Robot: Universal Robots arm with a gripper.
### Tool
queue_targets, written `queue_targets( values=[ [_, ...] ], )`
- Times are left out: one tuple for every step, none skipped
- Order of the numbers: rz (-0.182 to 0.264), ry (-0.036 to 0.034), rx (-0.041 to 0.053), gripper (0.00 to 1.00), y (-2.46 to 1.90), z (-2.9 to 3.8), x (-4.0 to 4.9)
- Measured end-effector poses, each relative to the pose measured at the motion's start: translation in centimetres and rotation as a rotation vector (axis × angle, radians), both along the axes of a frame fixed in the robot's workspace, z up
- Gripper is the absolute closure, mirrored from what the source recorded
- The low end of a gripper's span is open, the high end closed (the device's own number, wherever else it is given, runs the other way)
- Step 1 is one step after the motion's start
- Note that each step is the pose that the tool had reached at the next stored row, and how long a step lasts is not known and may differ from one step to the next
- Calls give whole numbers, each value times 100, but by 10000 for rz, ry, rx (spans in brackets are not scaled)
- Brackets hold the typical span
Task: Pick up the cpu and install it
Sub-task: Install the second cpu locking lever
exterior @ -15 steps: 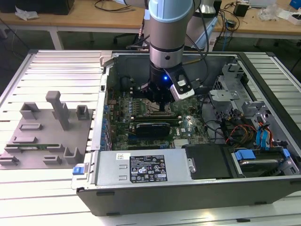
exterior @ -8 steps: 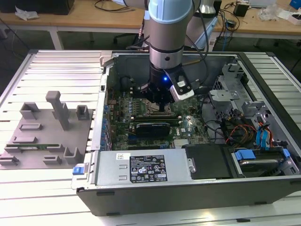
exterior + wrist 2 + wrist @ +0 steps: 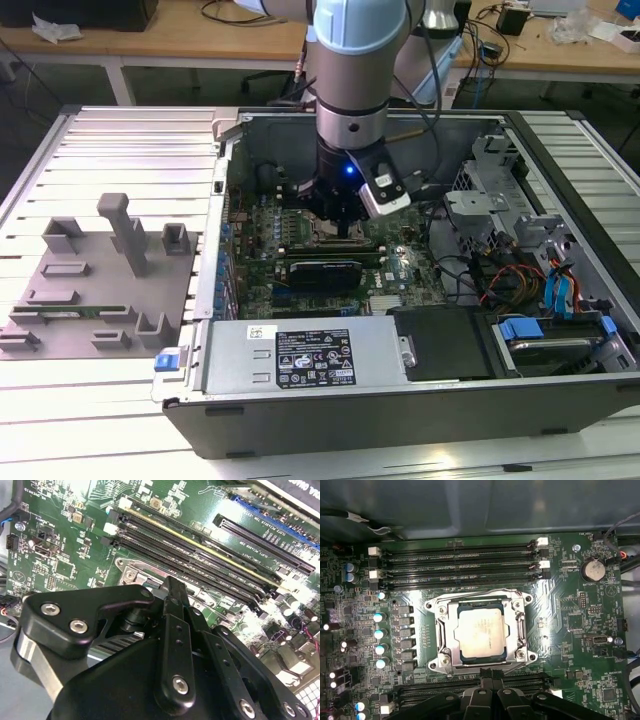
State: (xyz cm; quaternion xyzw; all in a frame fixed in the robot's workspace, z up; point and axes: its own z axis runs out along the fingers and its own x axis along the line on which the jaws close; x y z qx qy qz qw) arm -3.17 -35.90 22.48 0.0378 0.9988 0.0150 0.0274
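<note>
The cpu, a flat square chip with a silver top, lies flat inside the metal socket frame on the green motherboard. In the first wrist view my gripper hangs just off the socket's edge, its black fingers pressed together with nothing between them. It touches neither the chip nor the frame. In the exterior view the gripper is lowered into the open computer case, right over the socket area. The second wrist view has the gripper close above the board, its body hiding most of the socket.
Black memory slots run along one side of the socket, with more on the other. A black card, the power supply and drive cages crowd the case. A grey fixture sits at the exterior view's left.
</note>
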Motion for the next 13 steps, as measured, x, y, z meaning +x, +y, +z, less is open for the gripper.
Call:
queue_targets(
  values=[
    [-3, 2, -5, 89, 3, -5, -5],
    [-1, 2, -9, 89, 3, -6, -6],
    [-2, 1, -10, 89, 4, -8, -9],
    [-2, 1, -11, 89, 4, -10, -15],
    [-1, 0, -8, 89, 4, -13, -22],
    [-1, 0, -8, 89, 4, -15, -29],
    [0, -3, -8, 89, 5, -20, -56],
    [-2, -3, -8, 89, 5, -25, -85],
    [-2, -2, -8, 89, 5, -26, -101],
    [-2, -3, -8, 89, 5, -26, -111],
    [-2, -2, -9, 89, 5, -26, -119],
    [-1, -2, -9, 89, 2, -26, -122],
    [1, -2, -9, 89, -3, -26, -123]
  ],
)
